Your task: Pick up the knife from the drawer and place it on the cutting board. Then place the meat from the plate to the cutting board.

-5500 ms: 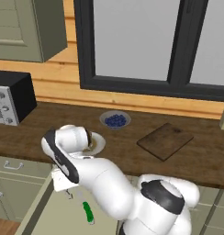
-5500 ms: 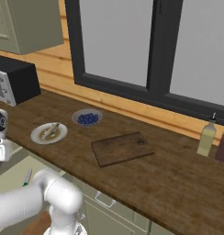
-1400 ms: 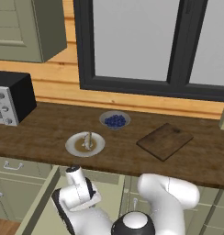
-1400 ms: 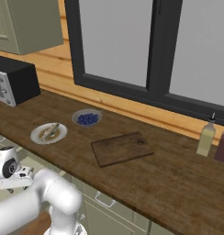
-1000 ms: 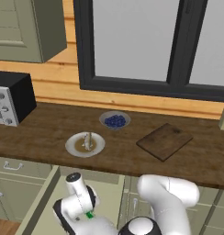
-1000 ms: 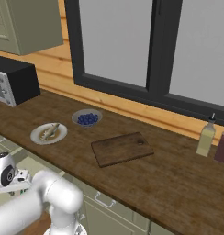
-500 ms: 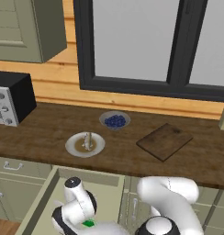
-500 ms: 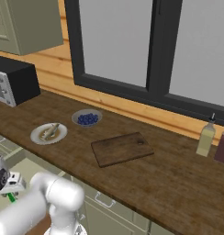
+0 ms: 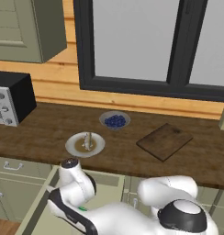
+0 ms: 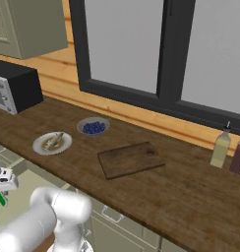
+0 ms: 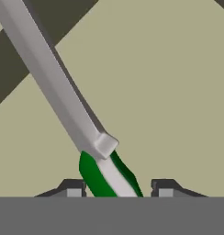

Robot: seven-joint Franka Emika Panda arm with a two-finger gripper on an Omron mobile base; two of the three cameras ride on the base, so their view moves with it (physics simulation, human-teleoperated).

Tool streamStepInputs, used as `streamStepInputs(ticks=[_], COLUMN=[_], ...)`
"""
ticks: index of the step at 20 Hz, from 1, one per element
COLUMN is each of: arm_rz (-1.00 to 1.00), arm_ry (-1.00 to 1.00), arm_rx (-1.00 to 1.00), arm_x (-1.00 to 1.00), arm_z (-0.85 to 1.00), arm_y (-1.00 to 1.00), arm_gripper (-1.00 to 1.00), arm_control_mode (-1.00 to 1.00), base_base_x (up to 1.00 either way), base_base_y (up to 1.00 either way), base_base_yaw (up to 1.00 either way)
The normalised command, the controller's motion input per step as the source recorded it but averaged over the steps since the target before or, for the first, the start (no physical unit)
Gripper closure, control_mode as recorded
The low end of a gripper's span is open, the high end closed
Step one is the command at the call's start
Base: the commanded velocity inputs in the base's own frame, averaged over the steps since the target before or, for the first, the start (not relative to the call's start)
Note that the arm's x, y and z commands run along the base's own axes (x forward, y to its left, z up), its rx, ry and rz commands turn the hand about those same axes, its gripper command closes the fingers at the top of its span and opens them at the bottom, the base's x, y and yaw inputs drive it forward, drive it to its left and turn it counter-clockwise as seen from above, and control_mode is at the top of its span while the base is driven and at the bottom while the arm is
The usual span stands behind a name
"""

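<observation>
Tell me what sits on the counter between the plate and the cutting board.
Nothing. In the right base view, bare brown counter runs from the plate to the cutting board; the bowl of blueberries sits farther back.

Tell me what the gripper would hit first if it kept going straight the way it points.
The drawer floor: the knife's green handle is already held between the gripper's fingertips. Just behind it lies the pale drawer floor, though depth is hard to judge.

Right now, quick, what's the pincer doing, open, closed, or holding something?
Pincer: holding the green handle of the knife and lifting it off the drawer floor; its fingertips flank the handle.
</observation>
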Motion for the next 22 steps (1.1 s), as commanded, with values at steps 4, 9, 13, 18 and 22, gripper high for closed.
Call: streamStepInputs(ticks=[4,9,13,18,22], arm_rz=[-0.04,-0.12,-0.27,-0.57,-0.57], arm_ry=[-0.12,-0.16,-0.16,-0.04,0.00], arm_rx=[0.00,0.00,0.00,0.01,0.02], arm_x=[0.00,0.04,0.00,0.10,0.44], arm_z=[1.00,1.00,1.00,0.72,0.25], arm_y=[-0.28,-0.52,-0.46,-0.41,-0.69], arm_gripper=[1.00,1.00,1.00,1.00,1.00], arm_control_mode=[-1.00,-1.00,-1.00,-1.00,-1.00], base_base_x=[0.00,0.00,0.00,0.00,0.00], base_base_y=[0.00,0.00,0.00,0.00,0.00], base_base_yaw=[0.00,0.00,0.00,0.00,0.00])
